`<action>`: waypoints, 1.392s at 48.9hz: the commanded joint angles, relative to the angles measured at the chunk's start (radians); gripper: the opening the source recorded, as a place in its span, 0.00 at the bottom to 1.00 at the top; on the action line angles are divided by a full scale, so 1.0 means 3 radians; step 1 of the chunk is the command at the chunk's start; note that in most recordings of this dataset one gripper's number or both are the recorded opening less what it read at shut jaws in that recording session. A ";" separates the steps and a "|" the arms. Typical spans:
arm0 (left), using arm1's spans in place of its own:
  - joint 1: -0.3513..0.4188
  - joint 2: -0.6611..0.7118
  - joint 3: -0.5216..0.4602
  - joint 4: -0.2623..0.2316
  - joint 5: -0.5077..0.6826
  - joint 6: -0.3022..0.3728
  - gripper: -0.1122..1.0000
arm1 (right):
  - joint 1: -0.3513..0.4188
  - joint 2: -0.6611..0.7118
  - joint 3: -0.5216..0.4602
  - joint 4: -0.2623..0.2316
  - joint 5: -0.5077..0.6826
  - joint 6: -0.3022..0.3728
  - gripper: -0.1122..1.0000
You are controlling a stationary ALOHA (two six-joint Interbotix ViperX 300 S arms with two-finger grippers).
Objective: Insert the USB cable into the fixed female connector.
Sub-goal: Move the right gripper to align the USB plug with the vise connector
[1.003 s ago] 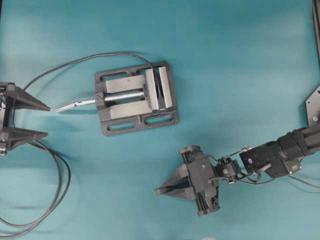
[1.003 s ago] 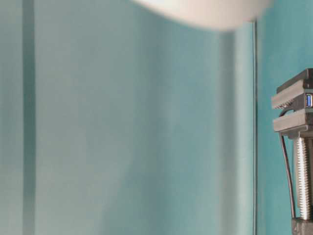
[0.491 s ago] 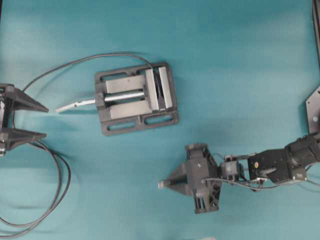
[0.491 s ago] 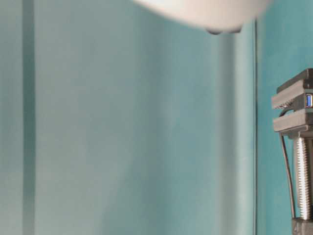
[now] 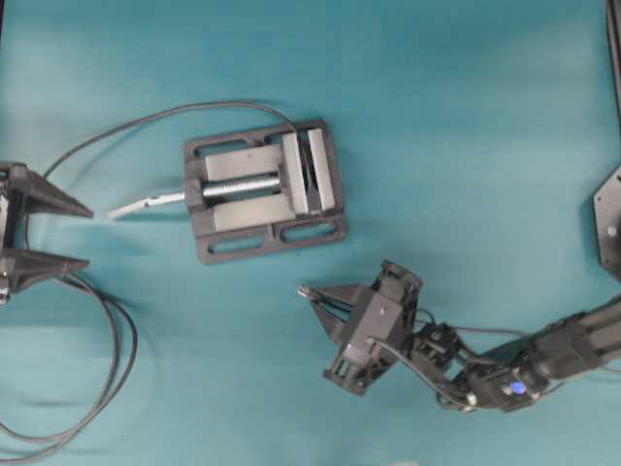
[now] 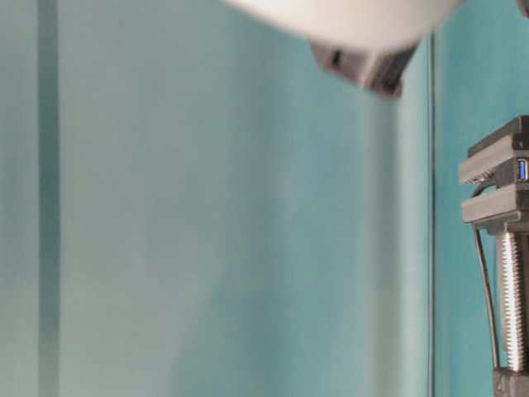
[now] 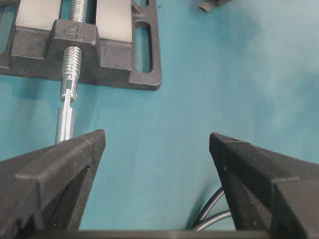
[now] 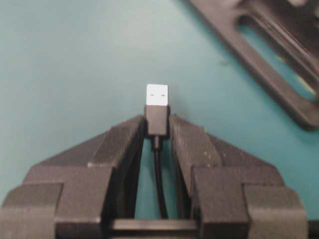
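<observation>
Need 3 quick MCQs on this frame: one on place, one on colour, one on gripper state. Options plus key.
1. Where is the right gripper in the overhead view?
A. Below and right of the vise
B. Above the vise
C. At the left edge

2. What colour is the socket's insert in the fixed female connector?
A. Red
B. Blue
C. Yellow

3. What is the right gripper doing?
A. Open, empty
B. Shut on the USB cable
C. Shut on the screw rod

Key: 1 A, overhead view shows it there; 2 B, table-level view; 3 B, wrist view shows plug pinched.

Teal tabletop (image 5: 466,116), evenly lit, soft shadows
</observation>
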 commanded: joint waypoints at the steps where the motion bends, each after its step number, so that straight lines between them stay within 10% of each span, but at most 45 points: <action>1: -0.0005 0.0015 -0.0036 0.0010 -0.0015 -0.0036 1.00 | -0.0005 0.0041 -0.0276 0.0332 -0.0297 -0.0133 0.28; 13: -0.0005 0.0020 -0.0036 0.0010 -0.0015 -0.0036 1.00 | -0.0031 0.0271 -0.0711 0.1069 -0.0997 -0.0327 0.28; 41: -0.0005 0.0020 -0.0036 0.0010 -0.0015 -0.0041 1.00 | -0.0184 0.0343 -0.1166 0.1554 -0.1350 -0.0383 0.28; 68: -0.0005 0.0020 -0.0031 0.0010 -0.0015 -0.0036 1.00 | -0.0205 0.0343 -0.1278 0.1565 -0.1560 -0.0445 0.28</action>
